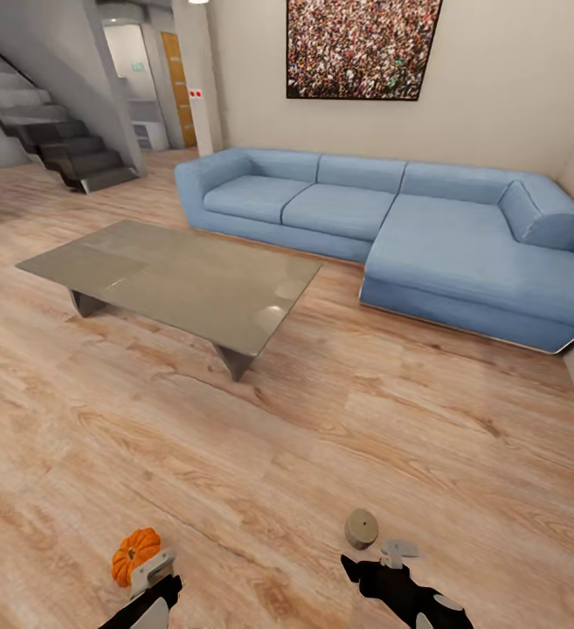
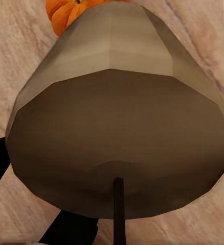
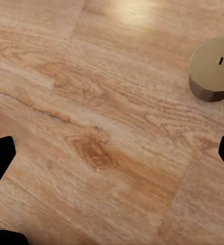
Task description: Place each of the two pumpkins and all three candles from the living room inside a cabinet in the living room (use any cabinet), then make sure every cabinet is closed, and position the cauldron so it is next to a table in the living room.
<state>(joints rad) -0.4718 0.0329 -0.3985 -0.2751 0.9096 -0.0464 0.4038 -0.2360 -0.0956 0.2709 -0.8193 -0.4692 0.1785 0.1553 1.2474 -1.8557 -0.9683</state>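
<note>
A low rectangular coffee table with a grey glass top (image 1: pixel 177 278) stands on the pale wood-plank floor (image 1: pixel 339 454), and everything else is placed from it. Beyond its far side sits a long light-blue corner sofa (image 1: pixel 391 227) against a cream wall, with a large dark speckled picture (image 1: pixel 361 45) hanging above. Away past the table's left end, a flight of dark stairs (image 1: pixel 64 148) rises, with a doorway further back.

Well in front of the table, on the floor at the near edge of the head view, lies a small bright orange ribbed pumpkin (image 1: pixel 134 554). The left hand (image 1: pixel 154 578) is just beside it, with its fingers clear of the pumpkin's near side. In the left wrist view a short olive-beige cylindrical candle (image 2: pixel 119 117) with a dark wick sits very close between the dark fingers, and the pumpkin (image 2: pixel 66 13) peeks out behind it; the left hand appears closed on this candle.

Also in front of the table, off towards its right end, a second olive-beige candle (image 1: pixel 361 528) stands upright on the floor. The right hand (image 1: pixel 397 552) hovers just beside it, its dark fingers (image 3: pixel 0 158) spread wide apart and holding nothing, with the candle (image 3: pixel 213 69) apart from both.
</note>
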